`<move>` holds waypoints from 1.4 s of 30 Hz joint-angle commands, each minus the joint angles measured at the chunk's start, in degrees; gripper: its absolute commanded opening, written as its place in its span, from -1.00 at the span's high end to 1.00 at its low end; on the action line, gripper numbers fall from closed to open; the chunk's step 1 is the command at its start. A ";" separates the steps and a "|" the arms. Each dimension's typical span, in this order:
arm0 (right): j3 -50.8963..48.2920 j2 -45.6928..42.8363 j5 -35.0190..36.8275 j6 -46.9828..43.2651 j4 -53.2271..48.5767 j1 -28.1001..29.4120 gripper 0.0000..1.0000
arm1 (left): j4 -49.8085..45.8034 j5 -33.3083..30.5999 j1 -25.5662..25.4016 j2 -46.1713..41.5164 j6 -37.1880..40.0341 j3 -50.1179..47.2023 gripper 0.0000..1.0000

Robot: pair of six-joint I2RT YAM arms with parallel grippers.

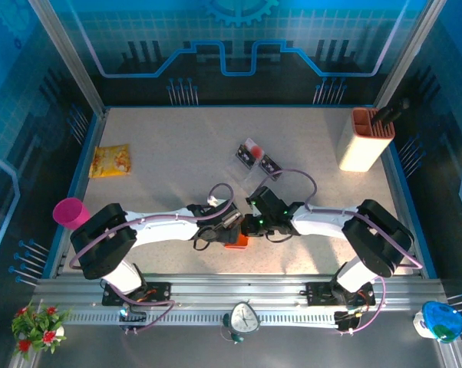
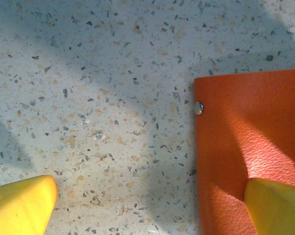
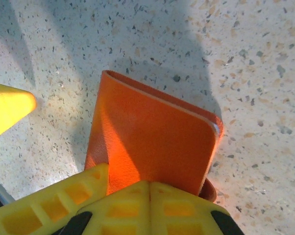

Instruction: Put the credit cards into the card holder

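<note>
My left gripper (image 2: 147,205) is gaping wide over the card holder's (image 2: 250,147) edge, lower right; my right gripper is closed.

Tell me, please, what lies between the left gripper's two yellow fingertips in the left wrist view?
Mostly bare speckled table, then the card holder's left edge with its small metal snap. The left gripper straddles that edge, its right fingertip over the orange leather.

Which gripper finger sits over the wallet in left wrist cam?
The lower-right yellow finger overlaps the orange card holder; the lower-left one is over bare table.
</note>
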 commanded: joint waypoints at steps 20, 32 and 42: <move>-1.29 -15.86 -2.57 -0.06 -4.98 -5.35 0.14 | -5.76 -3.60 0.10 -6.53 -0.98 -0.56 -0.99; -5.15 -32.72 3.76 -6.31 -11.65 -14.39 -0.48 | -2.23 -10.28 6.83 -24.72 0.74 -1.08 -0.98; -3.73 -38.20 31.99 -22.08 -12.88 -17.18 -1.00 | 16.29 -22.02 21.78 -42.31 18.27 -10.30 -0.98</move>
